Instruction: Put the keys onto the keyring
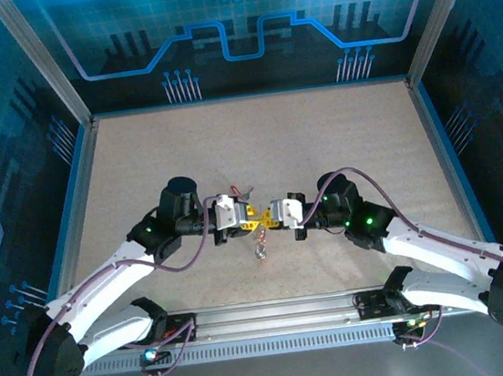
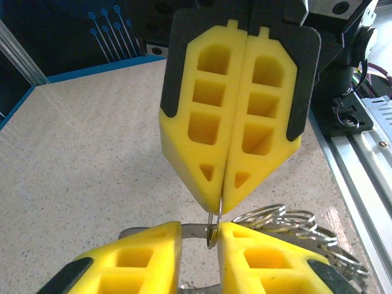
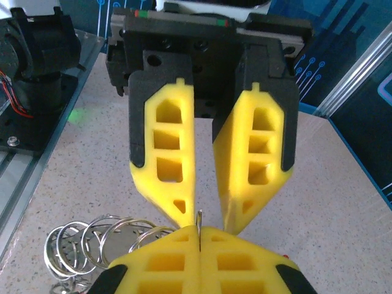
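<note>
My two grippers meet tip to tip above the middle of the table. The right gripper (image 1: 267, 217) (image 3: 199, 233) is shut on the edge of a thin silver keyring (image 3: 199, 220) (image 2: 213, 236), which stands upright out of its pads. The left gripper (image 1: 252, 214) (image 2: 201, 231) faces it, its jaws a little apart, one on each side of that ring, and its right fingertip (image 2: 236, 236) is touching the ring. A chain of silver split rings (image 2: 288, 220) (image 3: 92, 242) and a flat silver metal piece (image 2: 191, 231) hang beside the grip. I cannot make out the keys as such.
The dangling cluster of rings (image 1: 261, 246) hangs below the grippers, well above the speckled table (image 1: 338, 141). An aluminium rail (image 1: 277, 318) with the arm bases runs along the near edge. Raised frame edges border the left and right sides.
</note>
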